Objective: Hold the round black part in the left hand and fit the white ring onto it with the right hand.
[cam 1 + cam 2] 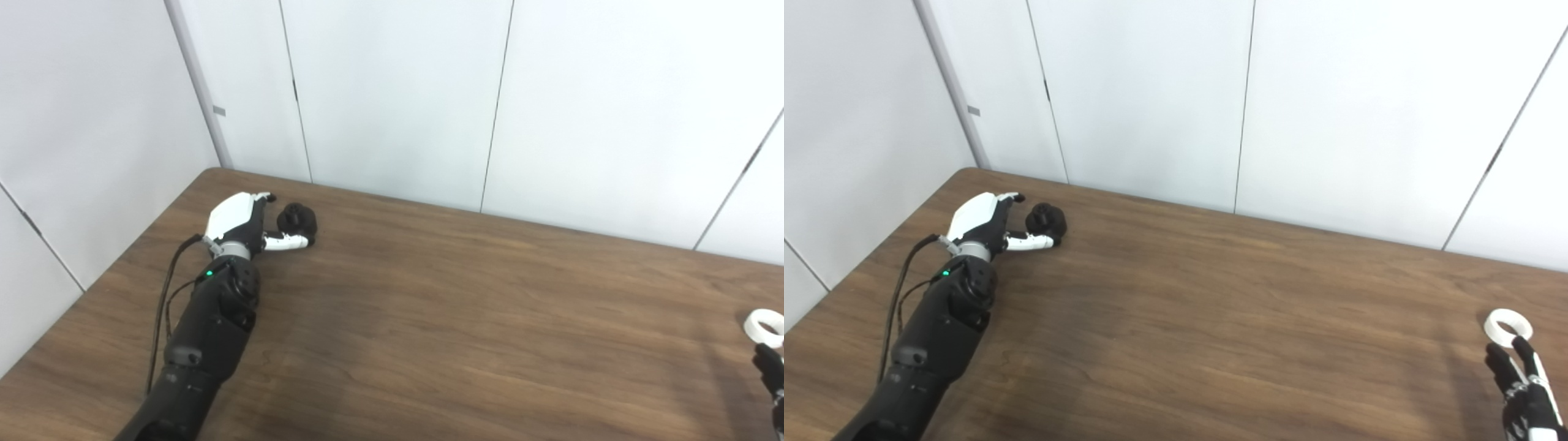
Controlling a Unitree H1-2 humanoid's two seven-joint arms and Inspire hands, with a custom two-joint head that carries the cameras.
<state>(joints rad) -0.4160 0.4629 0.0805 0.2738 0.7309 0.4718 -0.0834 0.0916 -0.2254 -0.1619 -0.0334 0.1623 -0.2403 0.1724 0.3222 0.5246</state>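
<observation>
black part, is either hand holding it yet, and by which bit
Not lifted: the black part sits on the table, the left hand around its near side. The right hand reaches toward the ring, holding nothing.

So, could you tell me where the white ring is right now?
The white ring lies on the table at its far right, just beyond the right hand's fingertips.

No readable text, labels, brands or numbers anywhere (walls, table and arms all unmarked)
</observation>
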